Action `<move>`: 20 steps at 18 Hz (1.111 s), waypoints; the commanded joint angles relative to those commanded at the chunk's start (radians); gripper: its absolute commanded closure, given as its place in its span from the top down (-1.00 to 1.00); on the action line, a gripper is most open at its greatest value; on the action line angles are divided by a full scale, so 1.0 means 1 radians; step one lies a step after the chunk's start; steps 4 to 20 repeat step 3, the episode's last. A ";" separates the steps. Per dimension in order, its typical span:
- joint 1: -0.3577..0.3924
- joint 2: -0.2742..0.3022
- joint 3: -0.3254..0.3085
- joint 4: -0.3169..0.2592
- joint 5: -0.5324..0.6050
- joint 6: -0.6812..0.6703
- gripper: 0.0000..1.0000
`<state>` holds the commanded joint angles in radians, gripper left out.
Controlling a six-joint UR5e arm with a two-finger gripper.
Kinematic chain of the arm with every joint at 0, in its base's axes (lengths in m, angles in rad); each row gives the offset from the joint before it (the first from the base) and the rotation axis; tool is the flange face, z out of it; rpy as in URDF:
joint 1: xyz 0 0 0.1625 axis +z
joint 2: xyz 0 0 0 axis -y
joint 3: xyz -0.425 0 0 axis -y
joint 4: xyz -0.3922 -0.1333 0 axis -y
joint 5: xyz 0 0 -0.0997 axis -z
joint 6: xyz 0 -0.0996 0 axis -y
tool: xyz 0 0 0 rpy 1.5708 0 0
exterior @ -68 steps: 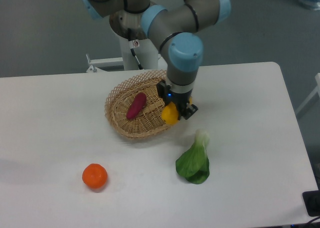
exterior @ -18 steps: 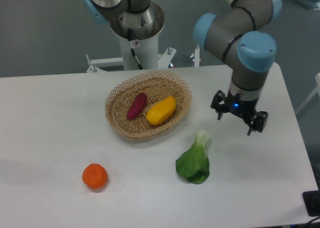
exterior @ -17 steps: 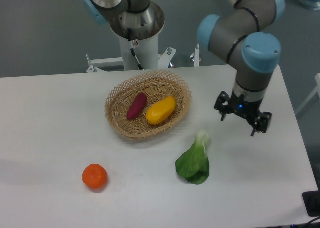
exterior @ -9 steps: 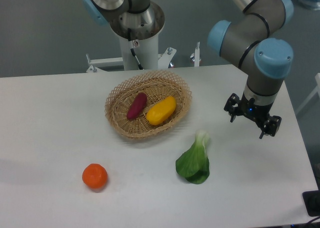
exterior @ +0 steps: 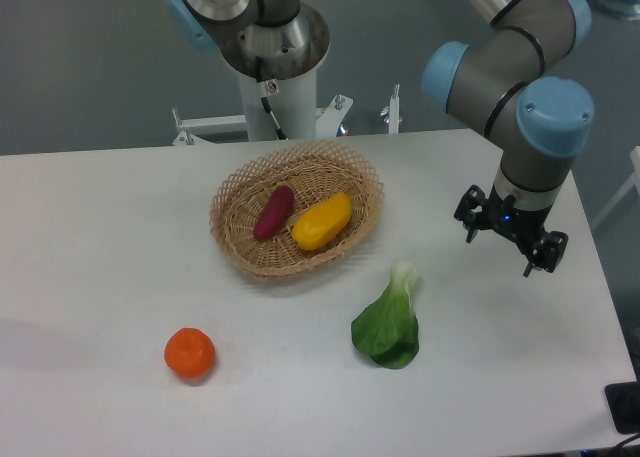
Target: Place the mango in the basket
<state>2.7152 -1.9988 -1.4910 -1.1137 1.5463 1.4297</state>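
Observation:
The yellow-orange mango (exterior: 322, 221) lies inside the tan wicker basket (exterior: 240, 247), on its right side, next to a dark purple-red tuber (exterior: 273, 212). My gripper (exterior: 511, 245) hangs above the table's right side, well to the right of the basket. It is open and holds nothing.
A green leafy vegetable (exterior: 390, 320) lies in front of the basket to the right. A round orange tangerine (exterior: 190, 353) sits at the front left. The robot base (exterior: 272, 67) stands behind the basket. The table's right edge is near the gripper.
The gripper let the mango go into the basket, then swung right, away from it. In the last second it drifted further right and slightly toward the front.

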 joint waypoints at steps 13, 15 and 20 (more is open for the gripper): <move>0.000 0.000 -0.002 0.002 0.000 0.000 1.00; 0.000 0.000 -0.002 0.002 0.000 0.000 1.00; 0.000 0.000 -0.002 0.002 0.000 0.000 1.00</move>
